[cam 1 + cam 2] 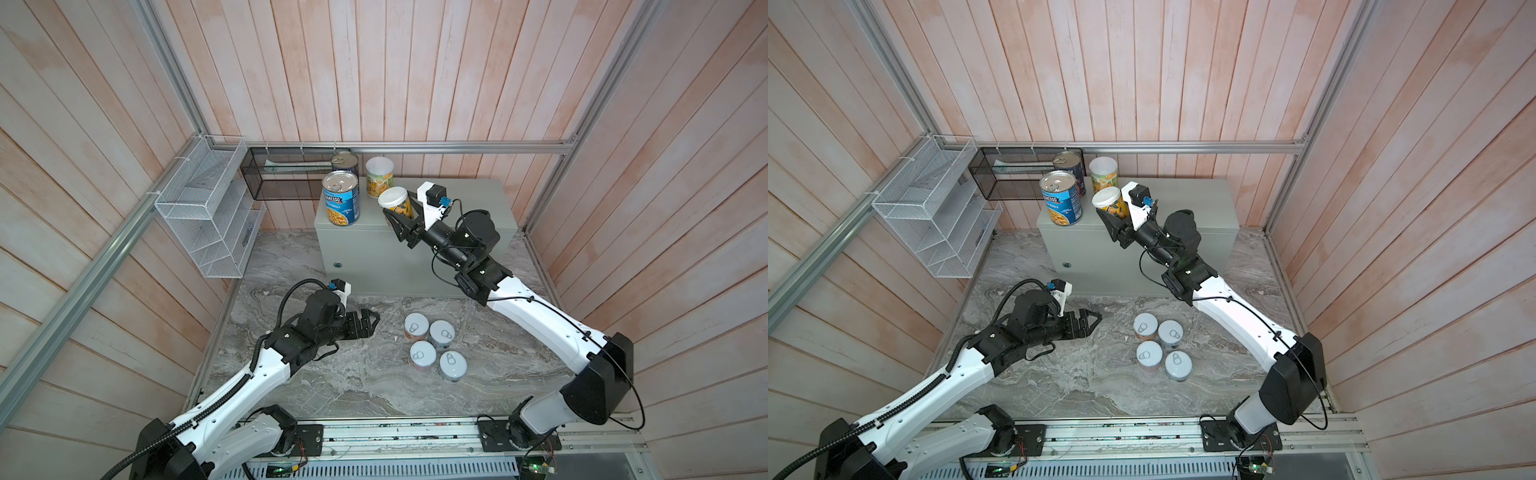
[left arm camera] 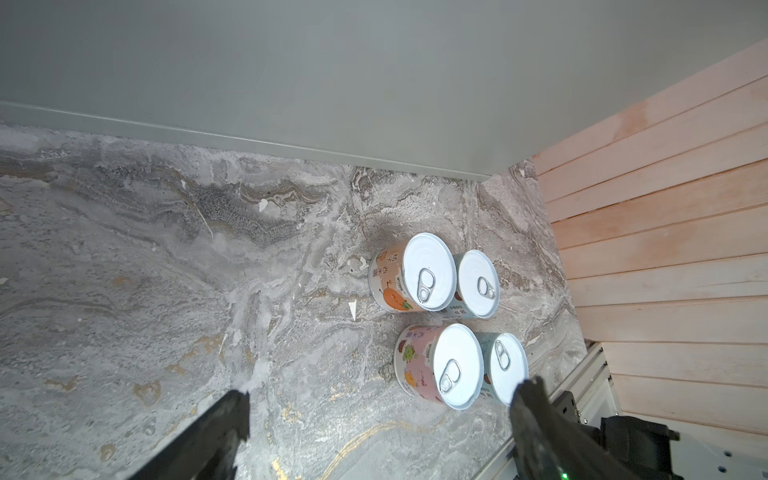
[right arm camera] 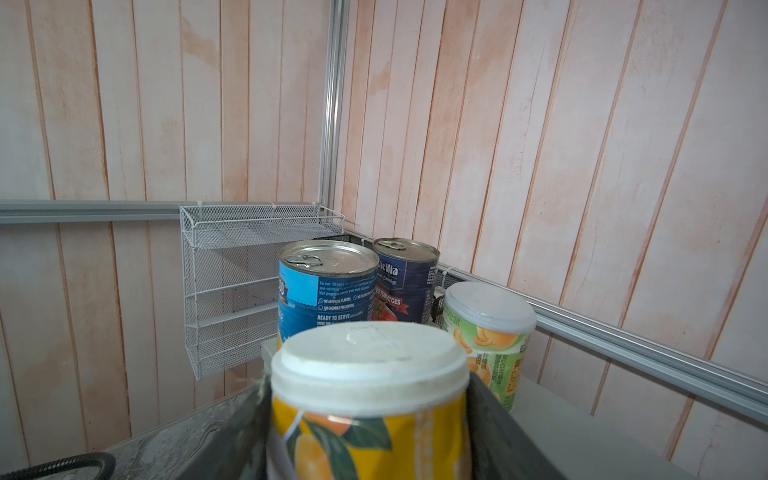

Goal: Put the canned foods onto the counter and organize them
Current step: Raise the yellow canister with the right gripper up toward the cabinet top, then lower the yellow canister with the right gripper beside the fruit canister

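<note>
The counter (image 1: 465, 208) is a grey-green box with a round lock on its front. On its left end stand a blue Progresso can (image 1: 340, 199), a dark blue can (image 1: 345, 162) and a green white-lidded can (image 1: 379, 176). My right gripper (image 1: 397, 218) is shut on a yellow white-lidded can (image 3: 370, 374), upright over the counter's front part beside the Progresso can (image 3: 324, 291); its base is hidden. Several short pull-tab cans (image 1: 432, 347) stand grouped on the marble surface. My left gripper (image 1: 370, 322) is open and empty, low to their left, with the cans (image 2: 436, 324) ahead of its fingers.
A white wire rack (image 1: 208, 216) hangs on the left wall. A black mesh basket (image 1: 286, 174) hangs on the back wall beside the counter. Wooden walls close in three sides. An aluminium rail (image 1: 395, 434) carries both arm bases at the front.
</note>
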Controlling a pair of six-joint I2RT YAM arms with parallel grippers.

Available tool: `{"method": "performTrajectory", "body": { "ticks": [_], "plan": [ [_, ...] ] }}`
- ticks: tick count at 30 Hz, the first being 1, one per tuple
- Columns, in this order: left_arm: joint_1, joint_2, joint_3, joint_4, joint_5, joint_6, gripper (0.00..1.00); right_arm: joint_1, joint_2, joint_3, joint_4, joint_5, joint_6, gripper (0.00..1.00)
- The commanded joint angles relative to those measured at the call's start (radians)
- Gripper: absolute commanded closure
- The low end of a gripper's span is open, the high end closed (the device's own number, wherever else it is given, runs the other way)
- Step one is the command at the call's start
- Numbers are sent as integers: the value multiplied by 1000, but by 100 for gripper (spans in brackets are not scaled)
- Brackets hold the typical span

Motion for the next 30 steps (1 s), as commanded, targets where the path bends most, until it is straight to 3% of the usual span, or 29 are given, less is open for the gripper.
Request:
{"method": "performTrajectory", "body": {
  "ticks": [1,16,30],
  "plan": [
    [9,-12,21,-27,-25,23,0,-22,26,68,111,-22,15,60],
    [25,8,41,-40,-35,50,0,-83,228,236,97,-40,84,61],
    [27,19,34,-32,-28,41,0,-106,297,256,104,-23,111,60]
  ]
}}
